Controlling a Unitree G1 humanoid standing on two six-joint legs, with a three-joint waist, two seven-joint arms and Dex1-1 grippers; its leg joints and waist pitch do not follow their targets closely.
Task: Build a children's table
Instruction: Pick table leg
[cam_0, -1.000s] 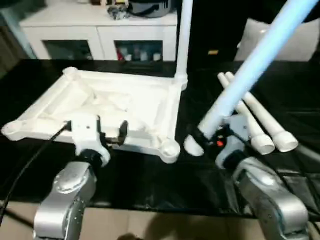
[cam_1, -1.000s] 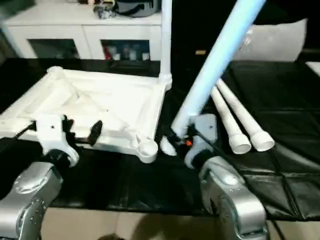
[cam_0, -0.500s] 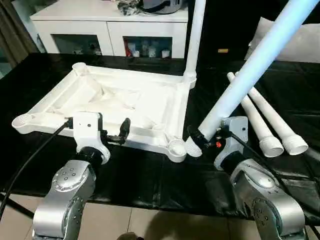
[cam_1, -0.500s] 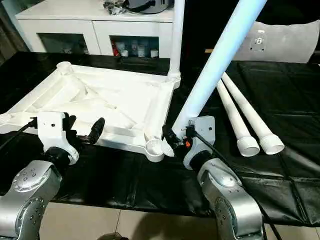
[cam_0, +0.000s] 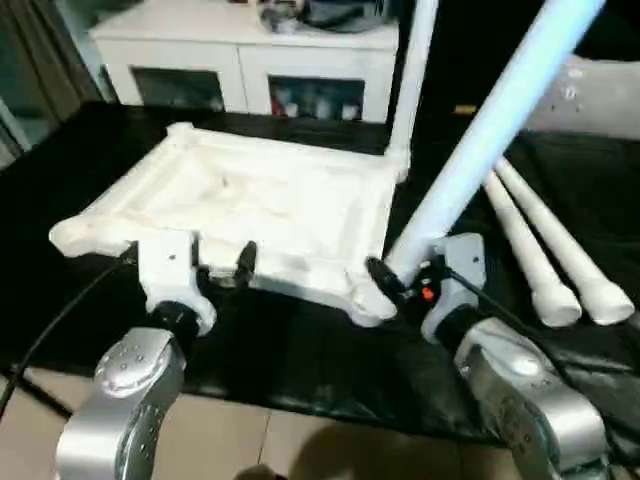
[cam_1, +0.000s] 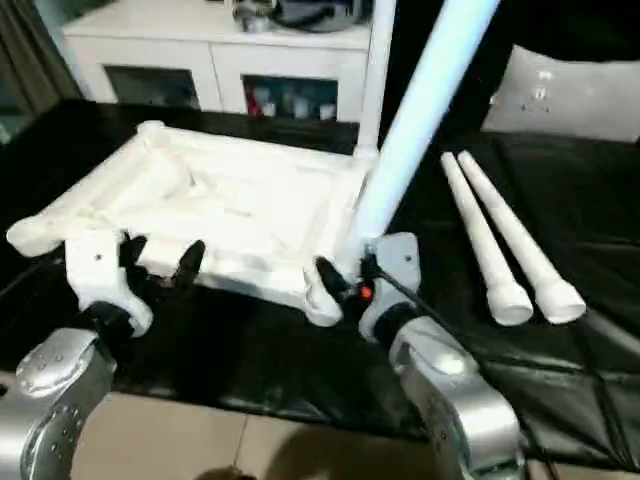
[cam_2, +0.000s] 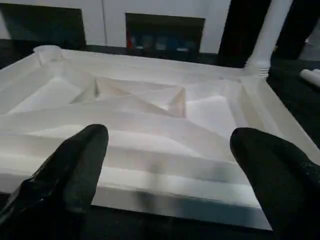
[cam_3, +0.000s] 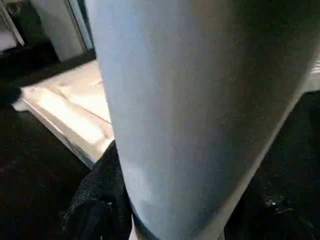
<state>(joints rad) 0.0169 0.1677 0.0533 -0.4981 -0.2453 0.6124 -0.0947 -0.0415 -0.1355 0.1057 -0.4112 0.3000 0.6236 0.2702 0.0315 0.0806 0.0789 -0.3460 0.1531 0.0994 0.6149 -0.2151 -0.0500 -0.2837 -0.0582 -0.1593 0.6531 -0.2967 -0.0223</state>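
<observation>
The white table top (cam_0: 250, 200) lies upside down on the black surface, ribs up. One leg (cam_0: 412, 80) stands upright in its far right corner socket. My right gripper (cam_0: 395, 282) is shut on a second leg (cam_0: 490, 120), which tilts up to the right with its wide end at the near right corner socket (cam_0: 368, 305). My left gripper (cam_0: 222, 268) stands open just in front of the top's near edge, its fingers (cam_2: 75, 170) wide apart with nothing between them. Two more legs (cam_0: 545, 260) lie side by side on the right.
A white cabinet (cam_0: 250, 60) with shelves stands behind the black surface, with dark items on top. A pale cushion-like object (cam_1: 570, 90) sits at the far right. The near edge of the black surface (cam_0: 300, 400) drops to a tiled floor.
The whole picture has shifted, so the camera moved. The held leg's wide end now sits closer to the near right corner socket. The left gripper stays open but has moved a little left along the top's near edge.
</observation>
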